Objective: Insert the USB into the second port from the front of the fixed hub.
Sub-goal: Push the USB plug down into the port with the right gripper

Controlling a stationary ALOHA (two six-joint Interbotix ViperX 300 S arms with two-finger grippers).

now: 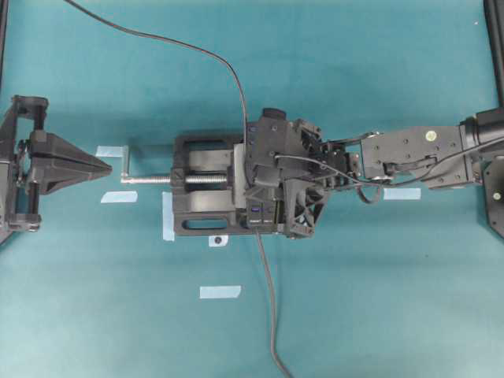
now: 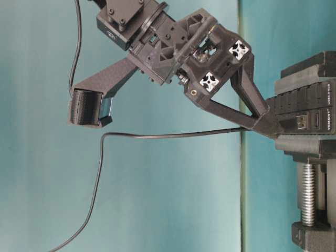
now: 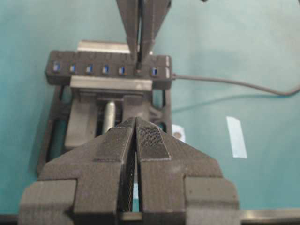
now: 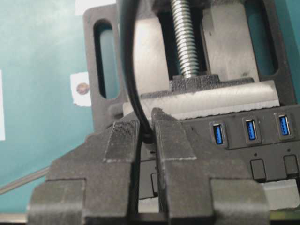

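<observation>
From where I sit, my right claw is clenched on the USB, with its thin black cable rising out from between the two fingers and running away over the vise. The claw points down at the fixed hub, which lies gripped in the vise on the teal tabletop. In the left wrist view the right claw's fingertips come down onto the hub's row of blue ports, over the second port from the hub's cabled end, with one blue port showing beyond it toward that end and five on the other side. I cannot tell how deep the plug sits, because the fingers hide it. In the right wrist view three blue ports sit clear just beside the claw. The hub's own thicker cable trails off toward the near edge in the overhead view. My left claw hangs well apart from the vise, just short of the silver screw handle, clenched on nothing, its ridged pads pressed together. Several strips of pale tape lie on the tabletop around the vise.
</observation>
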